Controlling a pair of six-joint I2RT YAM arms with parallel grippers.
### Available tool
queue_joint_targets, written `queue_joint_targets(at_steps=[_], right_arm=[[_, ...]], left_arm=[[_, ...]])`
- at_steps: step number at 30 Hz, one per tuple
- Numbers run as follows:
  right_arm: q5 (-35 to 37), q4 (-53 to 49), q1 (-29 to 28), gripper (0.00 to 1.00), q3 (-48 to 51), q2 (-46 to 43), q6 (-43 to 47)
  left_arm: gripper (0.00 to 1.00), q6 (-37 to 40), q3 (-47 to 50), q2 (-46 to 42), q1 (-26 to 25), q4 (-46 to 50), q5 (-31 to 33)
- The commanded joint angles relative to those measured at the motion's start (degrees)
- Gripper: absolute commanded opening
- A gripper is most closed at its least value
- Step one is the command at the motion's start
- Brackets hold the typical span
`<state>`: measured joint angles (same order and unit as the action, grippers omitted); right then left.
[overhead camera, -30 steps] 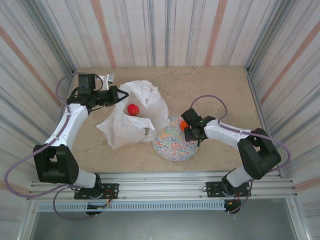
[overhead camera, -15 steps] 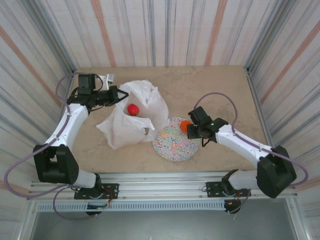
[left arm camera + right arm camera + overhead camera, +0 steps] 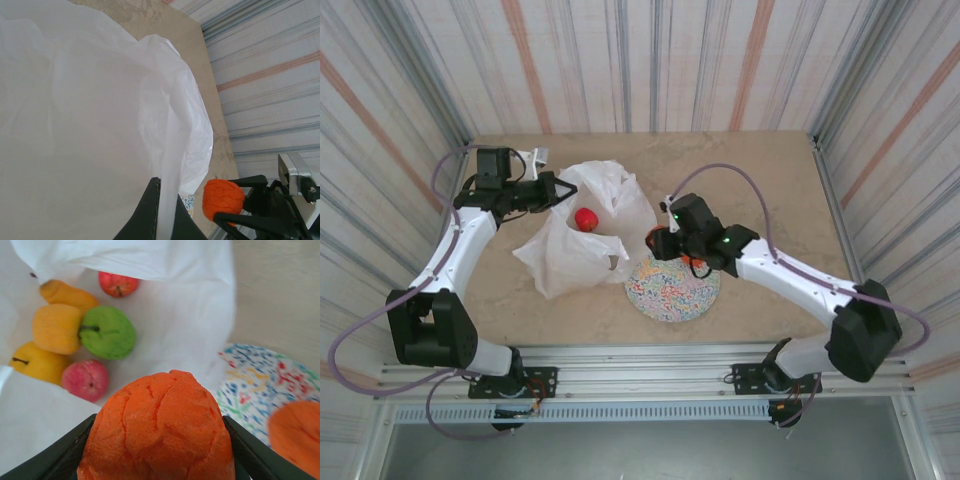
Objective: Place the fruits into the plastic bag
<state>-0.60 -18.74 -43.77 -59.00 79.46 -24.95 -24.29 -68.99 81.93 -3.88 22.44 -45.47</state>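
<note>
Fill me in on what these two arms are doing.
They are bagging fruit. The left gripper is pinched shut on the plastic bag at its edge, holding it open. The right gripper grips an orange fruit near the bag's mouth. A green fruit, a red fruit and others lie inside; a second orange fruit sits on the plate.

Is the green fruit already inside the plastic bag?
Yes, the green fruit lies inside the plastic bag, touching a yellow-orange fruit and next to a pink fruit.
</note>
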Motion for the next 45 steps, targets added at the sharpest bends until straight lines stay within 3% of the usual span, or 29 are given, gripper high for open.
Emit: queue_joint_targets(at_steps=[1,18,31,36,45], right_arm=[[-2.6,3.2,-1.4,0.61,-2.6,4.7,0.4],[-9.2,13.8,-6.2,0.61,-18.3,27.5,-3.2],[-2.5,17.5,-7.0,0.66,-29.9,36.5,-8.3],[-3.4,18.0,-6.9,0.67,-32.6,40.4,-10.0],[-8.2,15.9,-7.7,0.82,-33.0,41.6,-8.1]], left_arm=[[0.00,0.2,-1.2,0.0,-0.2,0.7,-1.7],[0.00,-0.1,-1.1,-0.4,-0.2,0.4,-1.9],[0.00,-0.2,-1.1,-0.6,-0.2,0.3,-2.0],[0.00,-0.1,-1.1,-0.6,-0.2,0.3,-1.9],[0.00,-0.1,-1.1,-0.6,-0.2,0.2,-2.0]])
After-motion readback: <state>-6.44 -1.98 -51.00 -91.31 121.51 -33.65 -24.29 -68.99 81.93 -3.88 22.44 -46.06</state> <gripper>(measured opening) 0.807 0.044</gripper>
